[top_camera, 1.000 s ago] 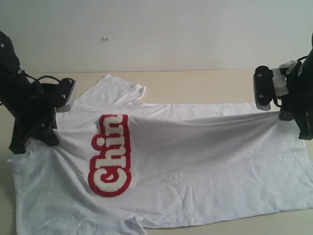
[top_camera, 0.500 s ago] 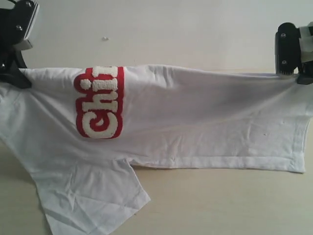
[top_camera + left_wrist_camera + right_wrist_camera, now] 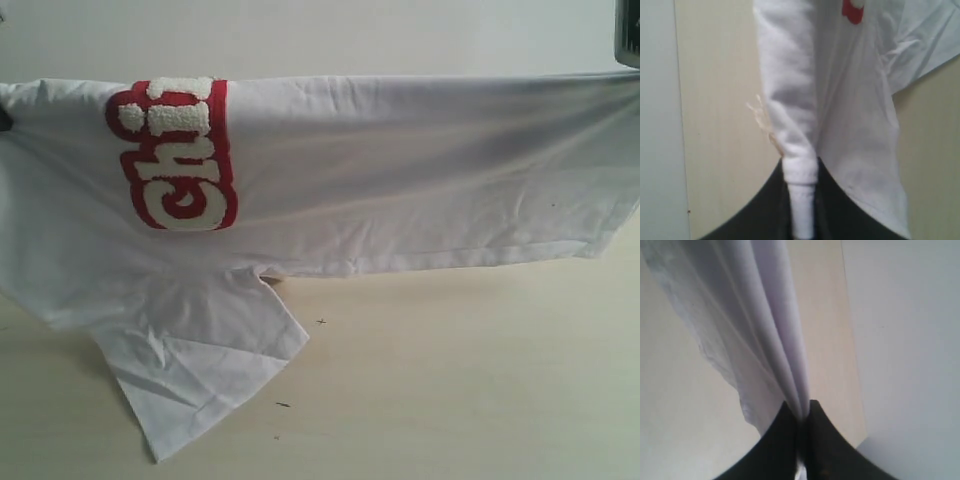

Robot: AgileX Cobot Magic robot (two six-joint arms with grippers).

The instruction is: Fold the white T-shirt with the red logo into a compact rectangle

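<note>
**Surface** (image 3: 470, 380). Pale, bare wood-tone. It carries a few dark specks in front and nothing that would snag cloth.

**Sleeve** (image 3: 190, 370). This is the nearest and lowest part of the garment. It hangs crumpled with its tip resting on the surface at the left. Judged likely to drag or tuck under when the cloth is lowered, and so the main nuisance here.

**Shirt** (image 3: 420, 170). Held in the air and doubled over a taut top edge, it spans the exterior view from side to side. The hem (image 3: 450, 260) hangs clear of the surface.
- Handling, judged: thin, light and limp. It sags between holds, creases readily and keeps no shape unsupported. It is not fragile, and slip in a firm pinch seems unlikely.
- Best holds, judged: the two ends of the top fold, as gripped at present, since tension there keeps the panel flat.

**Logo** (image 3: 175, 155). A red patch with fuzzy white letters near the left end, wrapping over the top fold. Probably thicker and stiffer than the plain cloth, so a crease across it may resist.

**Left end effector** (image 3: 802, 170). Clamped on a bunched roll of the cloth's edge.

**Right end effector** (image 3: 803, 412). Pinched tight on gathered pleats. In the exterior view it is almost out of frame.

**Wall** (image 3: 350, 35). Plain white, behind everything. No obstruction.
</note>
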